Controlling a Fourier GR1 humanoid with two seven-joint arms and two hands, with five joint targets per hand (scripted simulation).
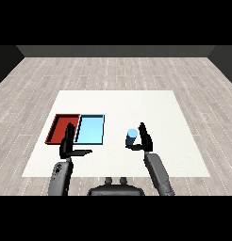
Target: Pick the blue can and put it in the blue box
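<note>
The blue can (132, 137) stands upright on the white counter (151, 106), a little right of the frame's centre and well apart from the 2 trays. The right hand (145, 139) is just beside it on its right, fingers pointing up and straight, the thumb reaching left under the can's base; whether the hand touches the can cannot be told, and the fingers are not curled round it.

At centre left of the frame the red tray (55, 127) and the light blue tray (91, 129) lie side by side, touching along 1 long edge, the blue one nearer the can. The left hand (68, 146) is at the near edge of these trays, its straight fingers overlapping the seam between them and its thumb stretched right, holding nothing.
</note>
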